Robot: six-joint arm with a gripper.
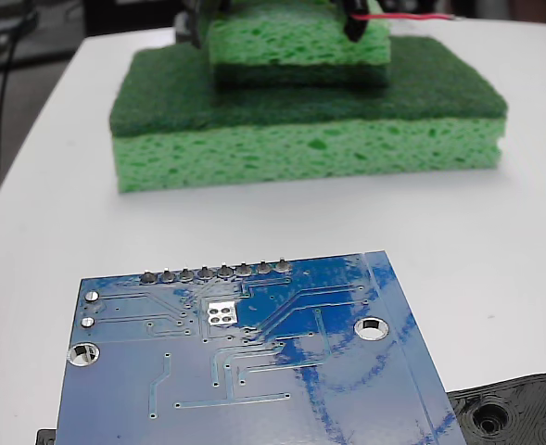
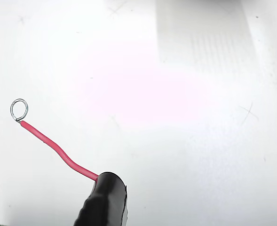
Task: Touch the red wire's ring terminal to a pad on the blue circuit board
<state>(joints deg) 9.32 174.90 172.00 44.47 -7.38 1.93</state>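
Observation:
The blue circuit board (image 1: 254,371) lies at the front of the white table, with its row of grey solder pads (image 1: 215,273) along the far edge. My gripper (image 1: 354,20) is far behind it, at the top edge of the fixed view above the green sponges. It is shut on the red wire (image 1: 412,17), which runs off to the right. In the wrist view the red wire (image 2: 58,153) leaves the black gripper tip (image 2: 103,202) and curves up-left to the silver ring terminal (image 2: 19,109). The ring hangs over bare white table, and the board is not in that view.
A large green sponge (image 1: 310,130) with a dark scouring top carries a smaller green sponge (image 1: 296,42) between the gripper and the board. A black plastic part with holes (image 1: 514,413) lies at the board's right front corner. The table's left edge curves away at the left.

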